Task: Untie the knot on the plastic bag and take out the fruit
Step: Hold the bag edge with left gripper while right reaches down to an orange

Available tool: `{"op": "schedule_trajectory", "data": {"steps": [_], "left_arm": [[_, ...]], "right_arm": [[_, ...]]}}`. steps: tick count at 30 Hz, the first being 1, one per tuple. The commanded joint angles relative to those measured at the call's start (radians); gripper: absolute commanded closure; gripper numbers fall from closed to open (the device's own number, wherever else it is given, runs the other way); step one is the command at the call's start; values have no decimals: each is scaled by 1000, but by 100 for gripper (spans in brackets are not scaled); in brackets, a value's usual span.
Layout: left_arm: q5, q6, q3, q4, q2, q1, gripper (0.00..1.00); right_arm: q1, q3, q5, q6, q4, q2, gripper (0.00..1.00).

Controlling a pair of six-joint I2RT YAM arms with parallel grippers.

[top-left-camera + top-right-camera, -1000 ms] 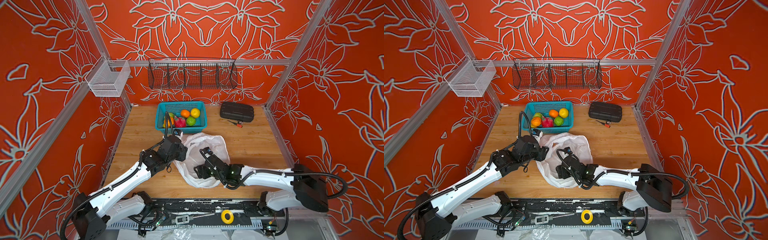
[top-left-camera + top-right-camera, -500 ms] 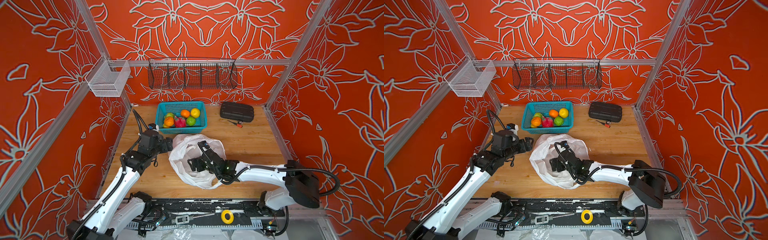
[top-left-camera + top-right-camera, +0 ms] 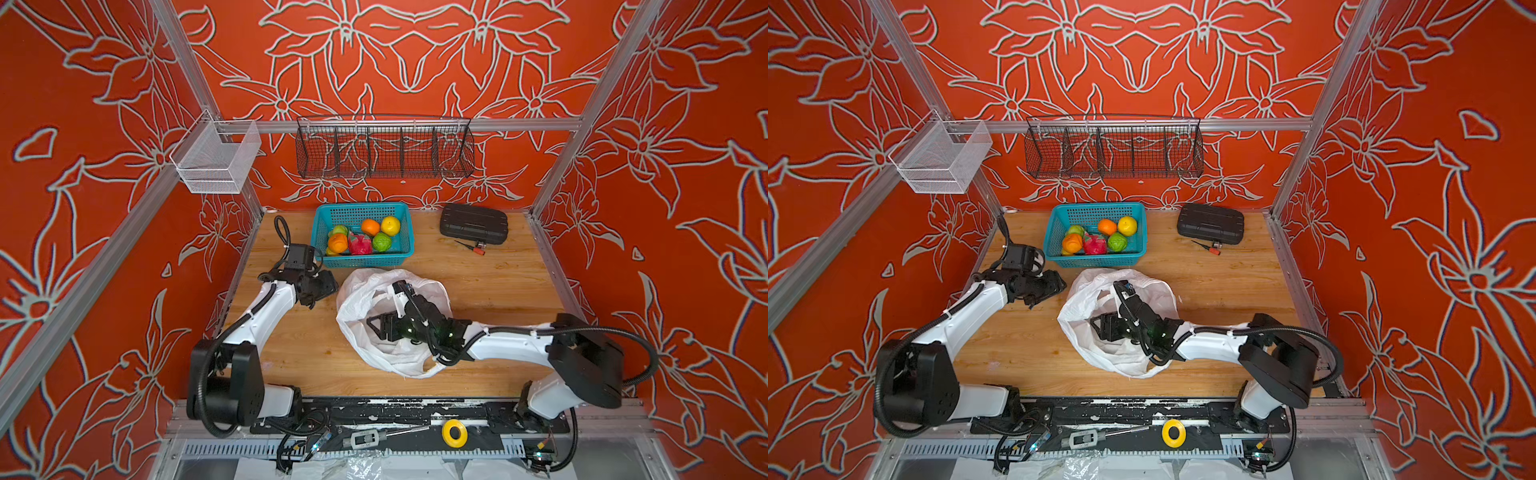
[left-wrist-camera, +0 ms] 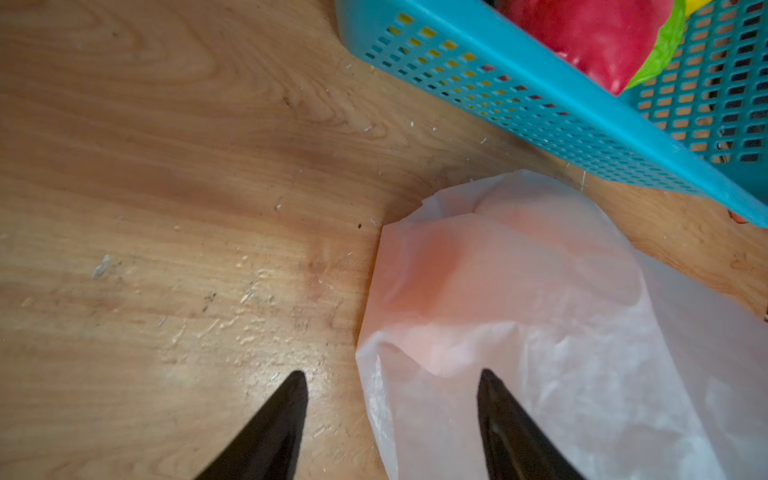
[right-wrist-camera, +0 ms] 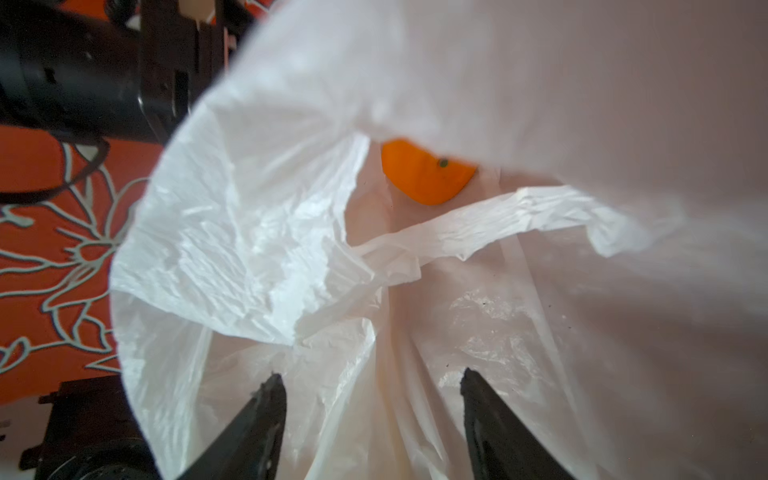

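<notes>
Withdrawn to desk (image 3: pixel 291 357) left edge: left tool (image 4: pixel 391 374), spread, empty. Inside opened plastic bag (image 3: pixel 361 291): right tool (image 5: pixel 370 374), spread, empty. Most fruit (image 3: pixel 370 227) in basket (image 3: pixel 361 261); one orange (image 5: pixel 424 178) left inside.

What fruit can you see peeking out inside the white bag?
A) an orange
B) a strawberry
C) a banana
A: in the right wrist view, an orange peeks out from under a fold inside the plastic bag.
</notes>
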Motion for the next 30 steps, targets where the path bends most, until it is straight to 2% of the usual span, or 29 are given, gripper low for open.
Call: {"op": "schedule_trajectory", "data": {"steps": [1, 5, 10, 13, 19, 24, 30], "left_arm": [[36, 18, 54, 16, 53, 13, 38], [63, 42, 116, -17, 148, 14, 40], [99, 51, 141, -1, 234, 14, 41], [97, 52, 130, 16, 253, 14, 41], [144, 76, 124, 22, 306, 12, 42], [164, 89, 122, 20, 325, 12, 55], [192, 94, 121, 16, 323, 5, 71]], "right_arm": [[8, 4, -66, 53, 134, 63, 34], [8, 52, -38, 58, 172, 151, 36], [4, 109, 118, 116, 200, 249, 39], [-2, 153, 167, 83, 230, 293, 39], [-34, 245, 214, 132, 221, 356, 32], [-67, 291, 236, 227, 192, 390, 25], [-81, 380, 256, 176, 71, 429, 17]]}}
